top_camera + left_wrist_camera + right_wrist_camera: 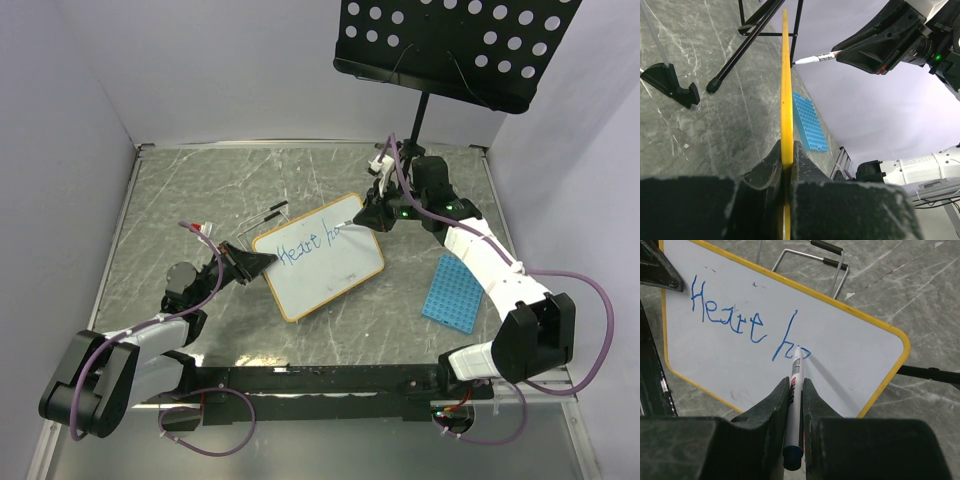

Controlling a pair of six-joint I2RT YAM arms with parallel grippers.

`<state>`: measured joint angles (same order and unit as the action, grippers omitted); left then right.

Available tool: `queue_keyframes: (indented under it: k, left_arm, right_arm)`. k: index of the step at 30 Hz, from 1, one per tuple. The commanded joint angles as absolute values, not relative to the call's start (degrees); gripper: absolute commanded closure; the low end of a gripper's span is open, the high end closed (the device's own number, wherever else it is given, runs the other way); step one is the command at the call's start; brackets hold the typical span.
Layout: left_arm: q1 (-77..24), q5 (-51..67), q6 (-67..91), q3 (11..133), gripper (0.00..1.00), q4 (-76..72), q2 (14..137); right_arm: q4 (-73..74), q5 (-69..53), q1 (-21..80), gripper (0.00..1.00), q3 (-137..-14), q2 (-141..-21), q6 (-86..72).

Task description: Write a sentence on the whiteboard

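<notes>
From where I stand, the job is partway along. The whiteboard (pixel 320 255) sits in the middle of the counter (pixel 200 190), turned at an angle and apparently tipped up off it. The left hand (pixel 250 262) steadies it by its left edge. In the left wrist view, that hand's fingers (pixel 771 160) are pinched tightly on the yellow frame (pixel 786 90).

The right hand (pixel 375 212) comes in from the far right corner of the board, closed snugly around a marker (pixel 795 390). The marker's tip seems to rest on the white surface.

The sentence (pixel 747 325) so far reads "Heart" in blue, followed by a tall slanted "h" and a small loop. The loop looks like the start of the next letter, and the tip sits right at it. I judge one word finished and a second only just begun.

The strip right of the tip and the whole lower half of the board are bare. That leaves room for the rest of this word and more below.

A blue grid tray (pixel 452 292) lies off to the right, well apart from the board.
</notes>
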<state>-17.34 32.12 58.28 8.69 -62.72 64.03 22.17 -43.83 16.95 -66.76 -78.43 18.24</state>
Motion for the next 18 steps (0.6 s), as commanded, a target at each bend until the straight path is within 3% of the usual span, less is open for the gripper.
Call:
queue_keyframes:
  k: [1, 18]
  left_arm:
    - [-17.4, 32.52, 59.68, 10.64, 0.99, -70.93, 63.11]
    - [-17.4, 32.78, 59.77, 10.72, 0.99, -71.28, 63.54]
  right_arm:
    - [19.51, -45.97, 16.0, 1.0, -69.08, -75.67, 17.58]
    - [16.8, -45.88, 13.1, 1.0, -67.41, -74.79, 17.93]
